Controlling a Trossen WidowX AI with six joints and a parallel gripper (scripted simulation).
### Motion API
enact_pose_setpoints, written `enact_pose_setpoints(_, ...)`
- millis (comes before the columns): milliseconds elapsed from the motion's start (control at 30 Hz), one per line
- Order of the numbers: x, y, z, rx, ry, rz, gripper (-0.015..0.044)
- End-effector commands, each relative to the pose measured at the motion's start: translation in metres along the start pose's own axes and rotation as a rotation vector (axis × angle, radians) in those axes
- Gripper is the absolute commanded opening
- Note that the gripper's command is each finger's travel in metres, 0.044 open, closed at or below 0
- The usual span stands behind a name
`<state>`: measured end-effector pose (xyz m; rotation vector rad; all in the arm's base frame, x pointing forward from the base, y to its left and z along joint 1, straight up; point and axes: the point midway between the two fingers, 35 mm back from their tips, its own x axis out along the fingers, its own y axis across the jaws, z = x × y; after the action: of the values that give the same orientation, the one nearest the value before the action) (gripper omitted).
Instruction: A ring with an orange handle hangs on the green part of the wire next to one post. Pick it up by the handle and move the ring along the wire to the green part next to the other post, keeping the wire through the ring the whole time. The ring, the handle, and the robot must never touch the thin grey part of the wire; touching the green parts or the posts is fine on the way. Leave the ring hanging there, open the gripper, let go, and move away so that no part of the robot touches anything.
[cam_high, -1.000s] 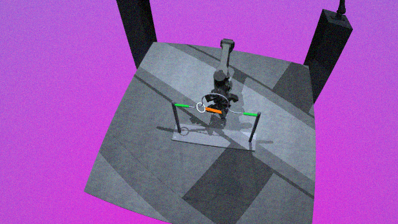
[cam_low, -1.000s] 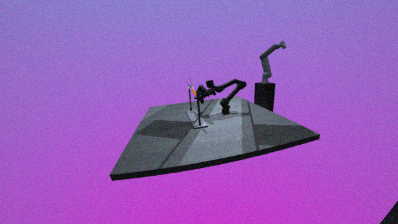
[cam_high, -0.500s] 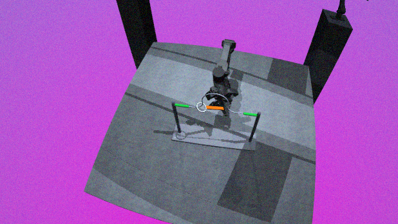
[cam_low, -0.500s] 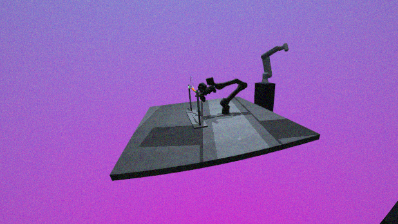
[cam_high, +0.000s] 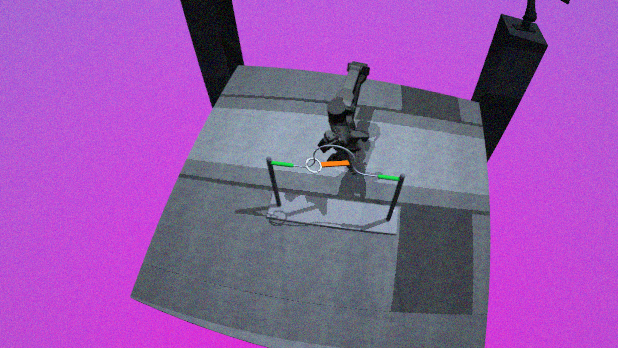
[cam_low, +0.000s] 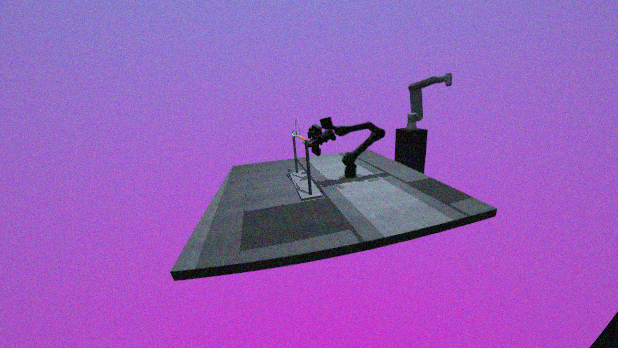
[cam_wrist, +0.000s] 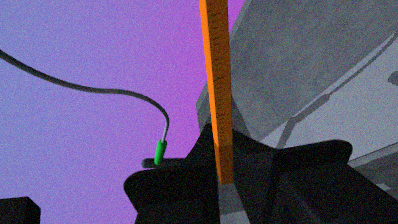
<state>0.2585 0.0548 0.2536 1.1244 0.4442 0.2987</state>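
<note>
From where I stand, the gripper (cam_high: 348, 162) (cam_low: 308, 142) (cam_wrist: 213, 127) is closed on the end of the orange handle (cam_high: 335, 163) (cam_low: 301, 137) (cam_wrist: 221, 85). The handle reaches out from the fingers to the ring (cam_high: 307, 166), so the pick-up looks done. Out past the handle, the ring sits around the thin grey wire (cam_high: 335, 146) (cam_wrist: 115, 91), clear of the near green part (cam_high: 282, 164) on the ring side of the gripper, as seen from above. I can't tell whether ring and wire touch.

Beyond that green part stands one post (cam_high: 273, 182) (cam_low: 295, 155). If that's the starting end, which I'd guess, the carry is only just begun: the whole arch lies ahead. The far green part (cam_high: 389, 177) and its post (cam_high: 395, 200) (cam_low: 309, 172) are off the gripper's other side, away from the ring. Hanging the ring there, letting go and backing off all remain.
</note>
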Motion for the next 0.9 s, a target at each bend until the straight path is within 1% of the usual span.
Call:
enact_pose_setpoints(0,-0.007,0.012,0.001,0.032,0.026,0.031,-0.015)
enact_pose_setpoints(200,-0.012,0.021,0.002,0.083,0.064,0.055,-0.015)
enact_pose_setpoints(867,-0.015,0.047,0.007,0.23,0.068,0.124,-0.015)
